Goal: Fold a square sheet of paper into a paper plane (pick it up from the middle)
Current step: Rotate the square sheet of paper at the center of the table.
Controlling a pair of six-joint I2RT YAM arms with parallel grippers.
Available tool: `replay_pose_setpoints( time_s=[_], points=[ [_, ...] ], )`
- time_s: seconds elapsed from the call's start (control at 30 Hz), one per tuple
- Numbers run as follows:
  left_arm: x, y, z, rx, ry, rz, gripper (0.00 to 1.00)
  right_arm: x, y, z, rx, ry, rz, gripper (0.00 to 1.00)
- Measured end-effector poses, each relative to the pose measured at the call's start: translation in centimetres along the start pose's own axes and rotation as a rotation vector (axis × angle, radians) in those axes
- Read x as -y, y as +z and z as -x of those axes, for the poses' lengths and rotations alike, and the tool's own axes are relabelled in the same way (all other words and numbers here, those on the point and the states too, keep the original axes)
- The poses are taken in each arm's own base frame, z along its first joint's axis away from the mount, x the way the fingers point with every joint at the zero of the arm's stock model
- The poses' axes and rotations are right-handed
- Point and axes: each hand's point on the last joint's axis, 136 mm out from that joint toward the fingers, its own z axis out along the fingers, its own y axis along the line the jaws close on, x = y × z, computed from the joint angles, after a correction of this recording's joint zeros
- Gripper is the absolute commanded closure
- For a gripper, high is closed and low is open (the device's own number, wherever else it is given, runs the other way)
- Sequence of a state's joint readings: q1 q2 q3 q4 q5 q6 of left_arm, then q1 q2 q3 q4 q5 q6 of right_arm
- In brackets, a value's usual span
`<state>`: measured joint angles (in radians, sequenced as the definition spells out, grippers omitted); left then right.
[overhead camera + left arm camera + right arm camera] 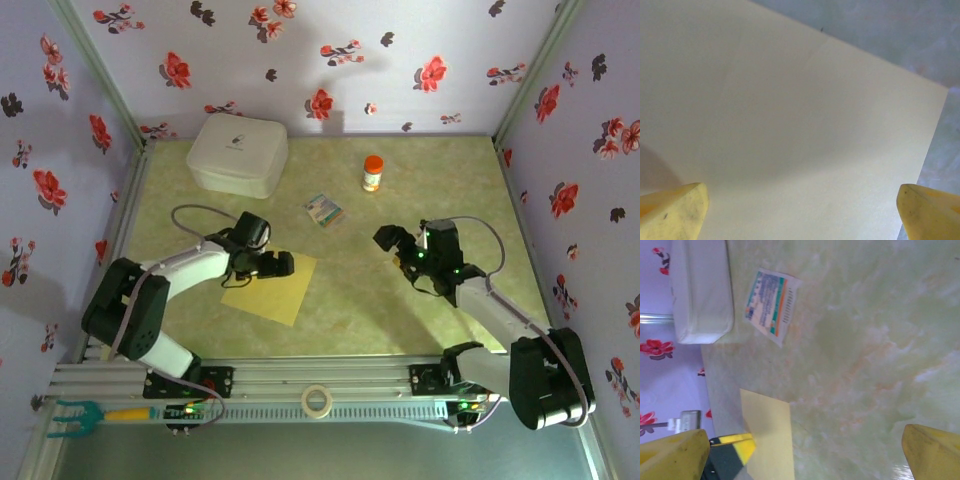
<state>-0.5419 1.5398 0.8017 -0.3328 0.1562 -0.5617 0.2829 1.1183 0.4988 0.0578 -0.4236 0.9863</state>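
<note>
As the left claw (283, 264) gapes, yellow paper (268, 295) lies beneath.

We have bare table (355, 300) from centre to 6 o'clock. White box (238, 153) blocks 11, bottle (372, 173) stands at 1, flat packet (323, 210) lies near centre at 12.

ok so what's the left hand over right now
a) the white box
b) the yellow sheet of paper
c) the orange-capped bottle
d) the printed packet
b, the open left hand hangs right over the flat yellow sheet of paper, and the left wrist view looks straight down onto it
</note>
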Motion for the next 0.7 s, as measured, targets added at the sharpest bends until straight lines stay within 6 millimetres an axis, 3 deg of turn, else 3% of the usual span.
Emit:
replay_pose_setpoints(
  time_s=[0.1, 0.3, 0.5, 0.7],
  points=[
    [0.2, 0.2, -0.2, -0.011, -0.015, -0.014, 0.05, -0.8, 0.1, 0.3, 0.007, -0.002, 0.019, 0.01],
    [0.7, 0.5, 0.2, 0.073, -0.154, -0.049, 0.05, -0.6, 0.3, 0.3, 0.003, 0.002, 0.012, 0.01],
    [3.3, 1.0, 0.2, 0.161, -0.262, -0.05, 0.05, 0.4, 0.3, 0.3, 0.011, 0.018, -0.031, 0.01],
    [5.4, 1.2, -0.2, 0.155, -0.223, 0.027, 0.02, 1.3, 0.4, 0.1, 0.003, 0.032, -0.069, 0.01]
  ],
)
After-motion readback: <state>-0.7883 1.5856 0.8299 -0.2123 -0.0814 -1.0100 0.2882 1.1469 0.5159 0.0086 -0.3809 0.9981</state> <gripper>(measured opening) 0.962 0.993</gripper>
